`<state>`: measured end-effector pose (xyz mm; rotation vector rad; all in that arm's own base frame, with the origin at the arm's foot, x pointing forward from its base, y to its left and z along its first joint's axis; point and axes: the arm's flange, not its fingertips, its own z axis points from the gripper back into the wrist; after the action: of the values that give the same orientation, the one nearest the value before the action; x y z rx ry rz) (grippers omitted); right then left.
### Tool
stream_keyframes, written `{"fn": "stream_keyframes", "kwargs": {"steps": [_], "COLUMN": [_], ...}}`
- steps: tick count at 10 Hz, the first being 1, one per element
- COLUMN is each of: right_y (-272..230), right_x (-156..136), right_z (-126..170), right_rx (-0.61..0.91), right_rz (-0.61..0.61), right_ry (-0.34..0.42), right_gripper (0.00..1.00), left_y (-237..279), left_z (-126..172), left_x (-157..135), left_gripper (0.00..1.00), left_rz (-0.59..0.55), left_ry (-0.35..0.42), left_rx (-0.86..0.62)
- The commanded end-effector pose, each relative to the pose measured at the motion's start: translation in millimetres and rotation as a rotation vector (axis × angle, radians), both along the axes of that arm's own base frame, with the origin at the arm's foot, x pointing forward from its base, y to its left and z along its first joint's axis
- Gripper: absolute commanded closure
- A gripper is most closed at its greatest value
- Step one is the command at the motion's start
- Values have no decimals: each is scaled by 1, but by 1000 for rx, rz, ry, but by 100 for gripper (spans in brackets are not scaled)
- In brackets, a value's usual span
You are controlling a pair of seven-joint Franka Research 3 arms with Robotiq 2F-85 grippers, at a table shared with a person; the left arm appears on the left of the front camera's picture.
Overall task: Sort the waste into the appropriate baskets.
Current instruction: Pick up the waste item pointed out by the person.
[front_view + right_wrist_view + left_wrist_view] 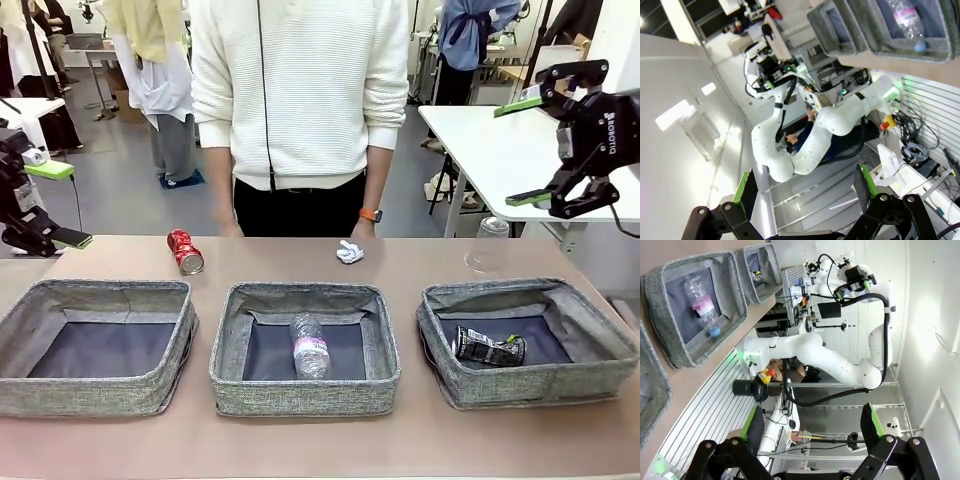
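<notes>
A brown bench (pixel 320 445) holds three grey baskets in a row. A person (pixel 300 90) in a white jumper stands behind it. The left gripper (pixel 62 205) hangs spread wide and holds nothing. To its right and lower, the red soda can (pixel 185 251) lies on its side, silver end toward the robot. The right gripper (pixel 520 152) is spread wide and empty too. Just below it to the left, the clear plastic cup (pixel 489 245) stands upside down. Lower, in the right basket (pixel 530 385), the crushed dark can (pixel 488 347) lies long side left to right. Between both grippers and lower, the clear plastic bottle (pixel 310 346) lies in the middle basket (pixel 300 398), cap toward the robot. The white paper wad (pixel 350 252) sits behind that basket.
</notes>
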<state>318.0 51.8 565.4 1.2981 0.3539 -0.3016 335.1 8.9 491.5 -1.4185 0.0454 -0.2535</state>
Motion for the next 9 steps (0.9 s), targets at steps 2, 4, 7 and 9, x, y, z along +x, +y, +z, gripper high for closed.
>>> {"fn": "stream_keyframes", "kwargs": {"steps": [2,4,7,9], "right_y": [1,1,1,1], "right_x": [2,2,2,2], "right_z": [2,2,2,2], "right_rx": [27,27,27,27], "right_rz": [5,5,5,5], "right_ry": [-23,-23,-23,-23], "right_gripper": [0,0,0,0], "left_y": [2,2,2,2], "left_z": [0,0,0,0], "left_x": [-1,-1,-1,-1], "left_gripper": [0,0,0,0], "left_rz": [-17,-17,-17,-17], "left_ry": [-11,-11,-11,-11], "left_rx": [-2,-2,-2,-2]}}
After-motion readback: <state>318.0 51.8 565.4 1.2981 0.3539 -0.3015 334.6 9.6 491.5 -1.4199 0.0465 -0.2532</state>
